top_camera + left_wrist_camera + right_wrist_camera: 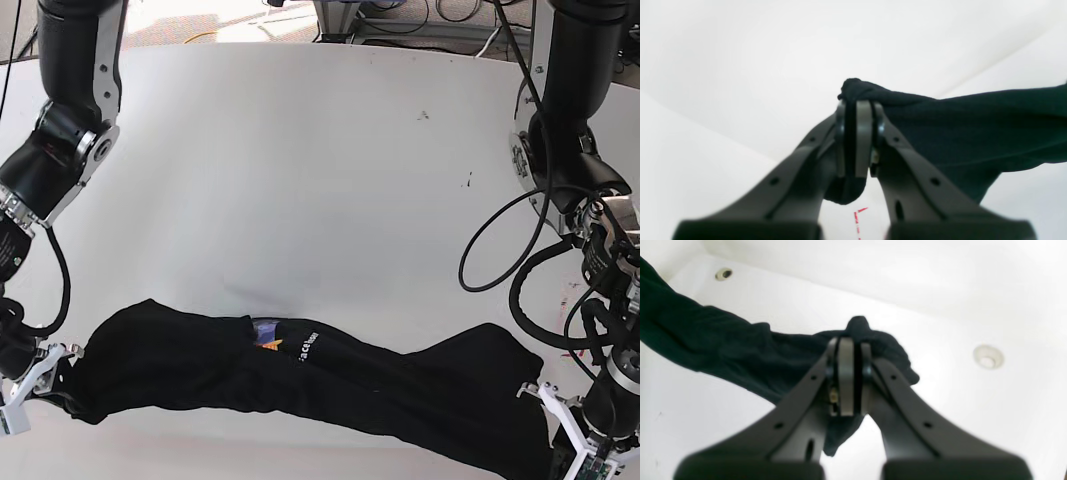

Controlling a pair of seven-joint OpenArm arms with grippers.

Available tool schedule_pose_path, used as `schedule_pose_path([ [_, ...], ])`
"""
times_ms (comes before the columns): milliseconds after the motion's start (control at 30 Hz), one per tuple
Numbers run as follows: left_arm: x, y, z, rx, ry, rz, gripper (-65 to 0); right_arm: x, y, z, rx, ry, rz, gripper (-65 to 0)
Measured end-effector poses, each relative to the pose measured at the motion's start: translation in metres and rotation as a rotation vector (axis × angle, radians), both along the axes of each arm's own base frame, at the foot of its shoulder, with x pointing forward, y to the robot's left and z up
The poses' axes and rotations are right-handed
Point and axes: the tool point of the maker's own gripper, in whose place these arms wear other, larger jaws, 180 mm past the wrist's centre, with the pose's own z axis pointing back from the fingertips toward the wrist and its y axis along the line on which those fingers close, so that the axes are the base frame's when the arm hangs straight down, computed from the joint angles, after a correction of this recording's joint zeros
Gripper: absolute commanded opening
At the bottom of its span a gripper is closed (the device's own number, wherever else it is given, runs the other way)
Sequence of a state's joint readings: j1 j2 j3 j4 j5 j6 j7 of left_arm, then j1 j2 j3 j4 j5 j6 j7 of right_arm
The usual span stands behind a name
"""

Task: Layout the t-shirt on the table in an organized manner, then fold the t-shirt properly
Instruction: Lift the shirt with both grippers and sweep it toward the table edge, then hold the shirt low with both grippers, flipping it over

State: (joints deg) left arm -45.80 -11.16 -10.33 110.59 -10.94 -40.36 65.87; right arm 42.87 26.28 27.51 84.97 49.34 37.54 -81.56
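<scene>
Two end effectors clamp t-shirt (300, 380) ends | fingertips hidden in base view

Cables and metal frame legs beyond the far edge of the work surface

In the base view a strip of floor (190, 25) shows at the top – sunlit at left, with a yellow cable (205, 37) crossing it. Metal frame legs (335, 20) stand at centre, and a tangle of dark and white cables (455, 15) lies just right of them.
</scene>
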Motion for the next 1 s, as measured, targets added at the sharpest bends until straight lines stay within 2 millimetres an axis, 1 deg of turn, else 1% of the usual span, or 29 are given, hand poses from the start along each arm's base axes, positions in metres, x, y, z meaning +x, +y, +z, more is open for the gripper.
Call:
schedule_pose_path([
  [100,0.008,0.004,0.008,-0.007,-0.009,0.018,-64.7,0.01,0.002,0.018,0.019,-0.039,0.015,-65.0],
  [167,0.014,0.007,0.012,-0.02,-0.015,0.026,-64.7,0.016,0.002,0.024,0.025,-0.038,0.021,-65.0],
  [333,0.025,0.019,0.013,-0.067,-0.002,0.054,-64.7,0.031,0.002,0.04,0.017,-0.022,0.041,-65.0],
  [400,0.026,0.025,0.018,-0.086,-0.009,0.072,-64.7,0.034,0.002,0.049,0.01,-0.026,0.045,-65.0],
  [500,0.024,0.032,0.034,-0.11,-0.046,0.083,-64.7,0.038,0.004,0.068,-0.002,-0.065,0.051,-65.0],
  [600,0.022,0.037,0.047,-0.115,-0.078,0.091,-64.7,0.041,0.006,0.085,-0.021,-0.107,0.055,-65.0],
  [667,0.022,0.036,0.05,-0.117,-0.091,0.086,-64.7,0.042,0.006,0.092,-0.052,-0.118,0.051,-65.0],
  [733,0.024,0.036,0.045,-0.12,-0.077,0.084,-64.7,0.045,0.003,0.095,-0.098,-0.117,0.034,-65.0],
  [833,0.028,0.035,0.027,-0.123,-0.035,0.078,-64.7,0.048,0.002,0.097,-0.138,-0.131,0.02,-65.0],
  [900,0.03,0.033,0.016,-0.125,-0.014,0.073,-64.7,0.05,0.0,0.095,-0.162,-0.129,0.008,-65.0],
  [933,0.03,0.032,0.013,-0.126,-0.017,0.065,-64.7,0.051,-0.002,0.093,-0.18,-0.125,-0.002,-65.0],
  [1000,0.031,0.027,0.013,-0.131,-0.042,0.037,-64.7,0.053,-0.006,0.091,-0.21,-0.124,-0.023,-65.0],
])
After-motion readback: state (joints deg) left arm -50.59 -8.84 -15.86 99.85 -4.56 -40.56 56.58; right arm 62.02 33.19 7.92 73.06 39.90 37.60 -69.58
